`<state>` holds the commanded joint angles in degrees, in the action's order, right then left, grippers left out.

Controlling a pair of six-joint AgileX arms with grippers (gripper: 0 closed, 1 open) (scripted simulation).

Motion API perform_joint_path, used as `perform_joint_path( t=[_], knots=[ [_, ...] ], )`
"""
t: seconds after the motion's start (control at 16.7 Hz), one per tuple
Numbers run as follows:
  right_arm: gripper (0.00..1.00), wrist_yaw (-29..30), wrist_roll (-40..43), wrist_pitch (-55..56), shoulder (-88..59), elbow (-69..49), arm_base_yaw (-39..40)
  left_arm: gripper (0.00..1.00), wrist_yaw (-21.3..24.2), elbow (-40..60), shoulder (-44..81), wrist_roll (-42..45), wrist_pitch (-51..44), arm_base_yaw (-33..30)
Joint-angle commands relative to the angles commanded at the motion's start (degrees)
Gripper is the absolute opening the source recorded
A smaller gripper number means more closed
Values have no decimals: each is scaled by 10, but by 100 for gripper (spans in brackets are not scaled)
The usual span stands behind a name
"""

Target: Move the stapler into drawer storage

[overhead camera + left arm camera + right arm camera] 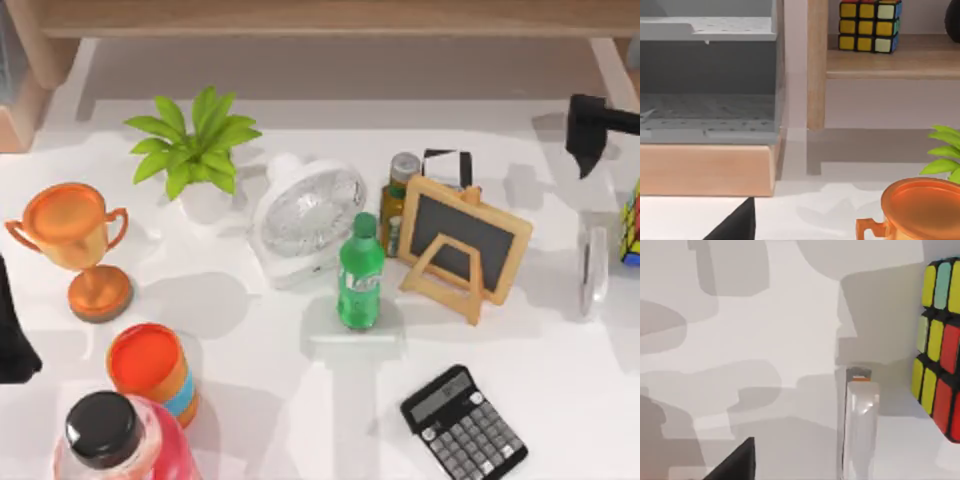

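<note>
While stapler (593, 270) lies on table, right gripper (590, 125) hovers well apart | fingers' spread: cannot tell

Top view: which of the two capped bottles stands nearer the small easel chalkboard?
The green soda bottle with a green cap, just left of the wood-framed chalkboard; the pink bottle with a black cap sits at the near-left corner.

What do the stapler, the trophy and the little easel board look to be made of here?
Stapler: pale, glossy, probably plastic; the right wrist view shows soft highlights along its body. Trophy: shiny orange, metal-like or lacquered plastic, with a bright sheen on its bowl. Easel board: light wood frame with visible grain tone, around a matte dark slate-like panel. All rendered, so only a guess.
</note>
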<state>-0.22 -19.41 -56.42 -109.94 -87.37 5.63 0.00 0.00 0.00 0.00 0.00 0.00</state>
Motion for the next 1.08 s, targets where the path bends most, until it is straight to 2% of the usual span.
perform_joint_path(
  t=[0.24, 0.66, 1.08],
  knots=[
    [100, 1, -20, -70, -31, 6, 29, 100, 0, 0, 0, 0, 0, 0],
    [100, 1, -19, -71, -29, 6, 27, 100, 0, 0, 0, 0, 0, 0],
    [100, 1, -13, -93, 37, 53, 23, 100, 0, 0, 0, 0, 0, 0]
  ],
)
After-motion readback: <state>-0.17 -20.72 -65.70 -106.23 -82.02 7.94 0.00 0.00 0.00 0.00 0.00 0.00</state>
